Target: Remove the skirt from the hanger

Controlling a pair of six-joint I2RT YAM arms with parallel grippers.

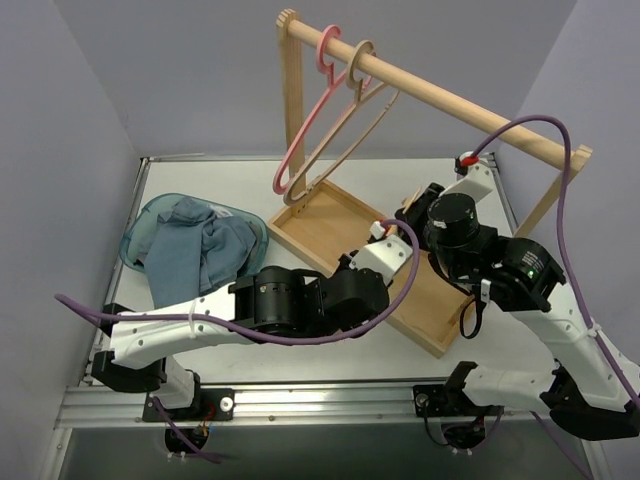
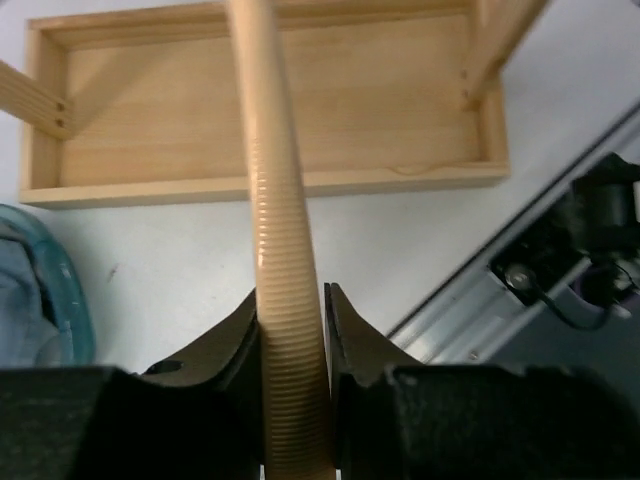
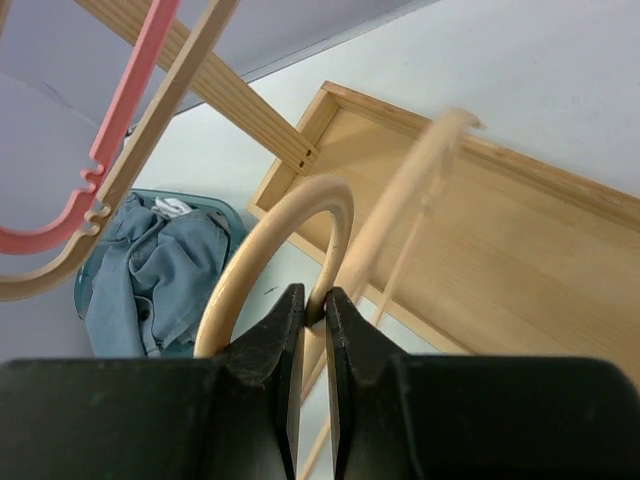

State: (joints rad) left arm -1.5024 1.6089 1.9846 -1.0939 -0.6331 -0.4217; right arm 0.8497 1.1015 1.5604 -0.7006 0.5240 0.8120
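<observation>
A plain beige hanger is held by both grippers over the wooden tray point(image 1: 320, 215), with no cloth on it. My left gripper point(image 2: 292, 295) is shut on its ribbed bar point(image 2: 275, 200). My right gripper point(image 3: 313, 295) is shut on the end of its curved hook point(image 3: 290, 215). In the top view the two grippers meet at the tray's middle, left point(image 1: 390, 235) and right point(image 1: 412, 212), and hide most of the hanger. Grey-blue clothing point(image 1: 195, 250) lies bunched in a blue basket point(image 1: 135, 235) at the left; I cannot tell which piece is the skirt.
A wooden rack stands in the tray, its rail point(image 1: 450, 105) slanting overhead. A pink hanger point(image 1: 303, 135) and a beige hanger point(image 1: 358, 85) hang bare near its left post. The basket also shows in the left wrist view point(image 2: 70, 300) and the right wrist view point(image 3: 85, 290).
</observation>
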